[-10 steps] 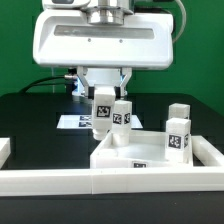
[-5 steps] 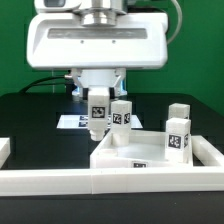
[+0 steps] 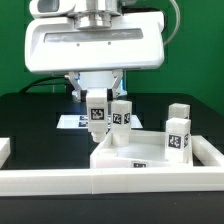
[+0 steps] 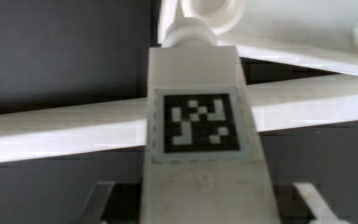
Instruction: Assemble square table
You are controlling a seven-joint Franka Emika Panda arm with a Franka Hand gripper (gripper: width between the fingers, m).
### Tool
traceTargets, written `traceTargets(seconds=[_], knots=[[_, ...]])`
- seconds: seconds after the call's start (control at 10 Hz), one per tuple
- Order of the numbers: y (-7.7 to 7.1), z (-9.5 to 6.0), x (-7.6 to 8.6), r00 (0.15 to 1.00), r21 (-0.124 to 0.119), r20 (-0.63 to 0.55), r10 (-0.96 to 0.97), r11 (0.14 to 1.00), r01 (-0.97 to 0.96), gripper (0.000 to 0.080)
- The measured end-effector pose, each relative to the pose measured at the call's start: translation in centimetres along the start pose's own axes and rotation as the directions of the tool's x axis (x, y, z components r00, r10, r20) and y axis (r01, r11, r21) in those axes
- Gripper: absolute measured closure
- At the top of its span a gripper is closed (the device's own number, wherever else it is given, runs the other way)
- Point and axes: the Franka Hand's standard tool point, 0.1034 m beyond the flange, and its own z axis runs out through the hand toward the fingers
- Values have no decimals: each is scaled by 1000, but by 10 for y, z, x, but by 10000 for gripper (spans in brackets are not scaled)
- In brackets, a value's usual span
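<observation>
Now gripper point(image 3: 97, 104) carries leg point(image 3: 97, 109) slightly lower, leftward.

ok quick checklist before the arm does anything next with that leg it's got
1. Leg held between the gripper fingers: ok.
2. Leg upright: ok in the exterior view.
3. Leg lined up over a hole in the tabletop: cannot tell; it hangs near the slab's corner on the exterior view's left.
4. Neighbouring leg apart from the held one: cannot tell, they sit close.
5. Other standing legs clear of the gripper: ok.
</observation>
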Motion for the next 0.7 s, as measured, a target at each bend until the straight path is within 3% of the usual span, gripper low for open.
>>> traceTargets(seconds=[0.2, 0.7], knots=[[6, 0, -2, 999, -16, -30, 9, 1000, -9, 509], [-9, -4, 0, 996, -20, -91, 4, 1000, -5, 509]])
